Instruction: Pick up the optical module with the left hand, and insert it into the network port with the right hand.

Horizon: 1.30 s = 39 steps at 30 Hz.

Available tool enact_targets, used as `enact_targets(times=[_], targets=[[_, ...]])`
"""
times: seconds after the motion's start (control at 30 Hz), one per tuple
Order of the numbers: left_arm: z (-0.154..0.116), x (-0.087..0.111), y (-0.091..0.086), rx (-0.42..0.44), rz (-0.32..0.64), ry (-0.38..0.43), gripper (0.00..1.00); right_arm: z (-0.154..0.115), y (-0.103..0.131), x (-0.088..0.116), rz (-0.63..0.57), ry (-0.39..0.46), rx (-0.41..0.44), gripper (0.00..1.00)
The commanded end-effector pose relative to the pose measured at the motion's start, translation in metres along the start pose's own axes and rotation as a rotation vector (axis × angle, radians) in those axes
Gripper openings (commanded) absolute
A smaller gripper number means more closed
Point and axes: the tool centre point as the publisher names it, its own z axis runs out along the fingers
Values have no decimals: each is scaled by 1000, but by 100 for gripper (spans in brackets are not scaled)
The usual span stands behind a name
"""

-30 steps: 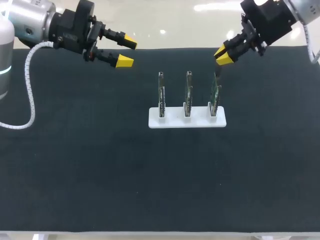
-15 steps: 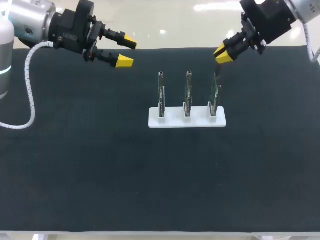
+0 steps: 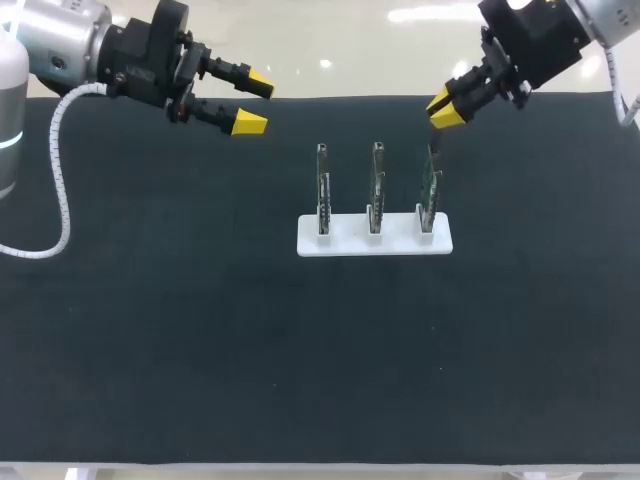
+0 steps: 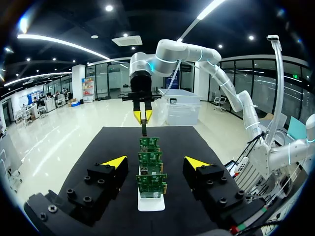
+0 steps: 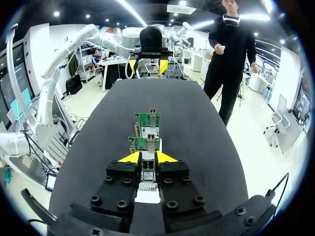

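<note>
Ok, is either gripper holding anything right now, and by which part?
The right gripper is shut on the optical module, pinching its upper end so it hangs down above a circuit board. The left gripper is open and empty.

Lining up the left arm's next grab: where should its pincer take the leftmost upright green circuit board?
Probably its top edge, from straight above, pinching the two flat faces. The leftmost green circuit board stands upright with its foot slotted in the white plastic base, so only the upper part is free.

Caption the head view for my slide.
Right end effector holds optical module above rightmost board; left end effector open.
</note>
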Motion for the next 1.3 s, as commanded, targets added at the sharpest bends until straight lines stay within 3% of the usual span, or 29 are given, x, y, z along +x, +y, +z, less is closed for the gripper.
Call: enact_targets(times=[0.03,1.3], targets=[[1,-1,1,1,-2,4,100,-1,1,-1,3,5,-1,0],[1,-1,1,1,-2,4,100,2,-1,-1,4,0,4,0]])
